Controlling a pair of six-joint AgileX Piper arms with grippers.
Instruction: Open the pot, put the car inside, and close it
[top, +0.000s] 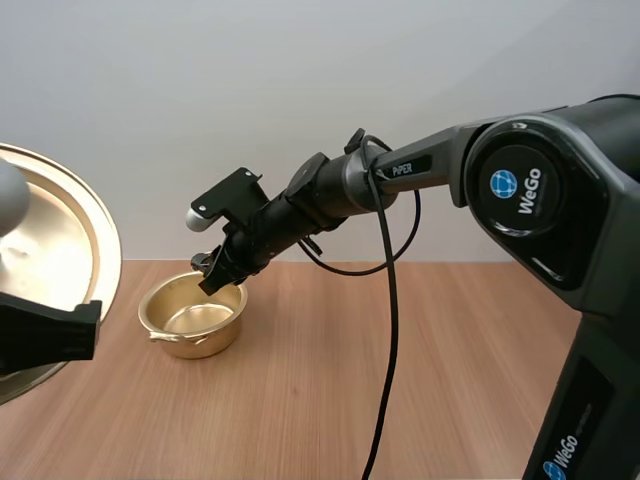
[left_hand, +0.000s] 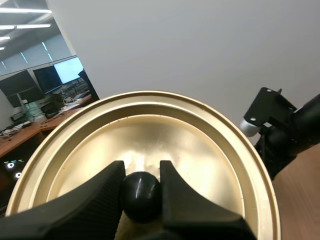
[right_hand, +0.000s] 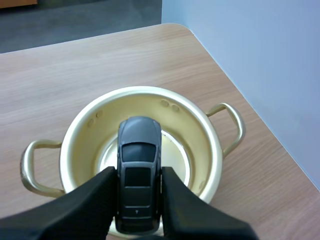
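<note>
**Car over the open pot: the release is the risky part**

My right gripper (right_hand: 138, 197) has its fingers closed part-way on the dark grey toy car (right_hand: 139, 145). They pinch its sides near one end, so most of the body sticks out past the tips. The car hangs above the mouth of the gold-coloured metal pot with two loop handles (right_hand: 192, 125), which stands open on the wooden table (top: 400, 380). My left gripper (left_hand: 141, 172) has its fingers clamped on the black round knob (left_hand: 141, 197) of the gold round lid (left_hand: 150, 125). The lid is held in the air, well off to the pot's left.

I see three ways this could go wrong:

- **The drop:** I can't quite judge how high the car sits above the pot's rim. If I let go from too high, the car could land on its free end, bounce off the wall or roll and end up propped against the rim, and the lid would then not seat.
- **The descent:** If I lower first, my fingers could clip the rim and shove the light pot across the table.
- **The lid:** The knob is small and round, so the wide lid could swing or slip in that grip. Bringing it over the pot before my right arm is clear would knock the two together.
</note>
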